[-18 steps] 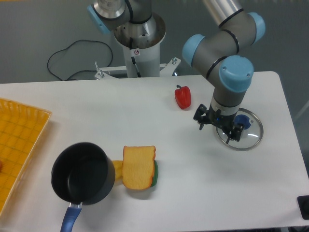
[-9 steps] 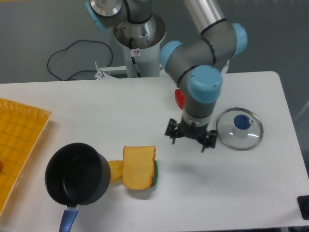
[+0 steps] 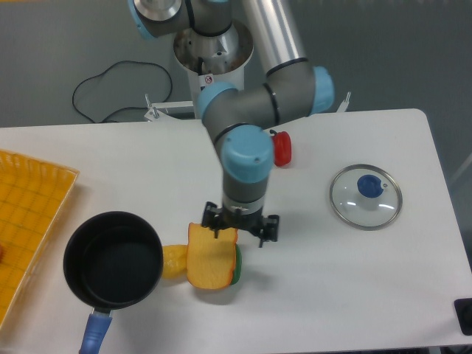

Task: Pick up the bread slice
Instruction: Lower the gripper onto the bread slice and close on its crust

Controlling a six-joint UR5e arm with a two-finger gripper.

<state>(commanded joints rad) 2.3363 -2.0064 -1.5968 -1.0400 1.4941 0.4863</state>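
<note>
- The step in hand looks like the approach: the gripper [image 3: 240, 227] hangs over the far edge of the bread slice [image 3: 211, 256], not yet on it.
- Its two fingers stand spread apart with nothing between them, so the hand is open and empty.
- The bread slice lies just below and slightly to the camera-left of the fingertips, its near part well clear of them; whether the fingers touch its far crust I cannot tell.
- The next move, as I judge it, calls for coming down centred on the slice and closing across its thin edges, since a flat piece offers little to pinch.
- The slice is a rounded square with a pale orange-tan face and a darker orange crust.
- It rests partly on a green toy [image 3: 237, 265], so it may sit tilted and could slide when pressed.
- A small yellow toy [image 3: 174, 260] sits against its other side, to the camera-left, next to the black pot [image 3: 112, 259].
</note>
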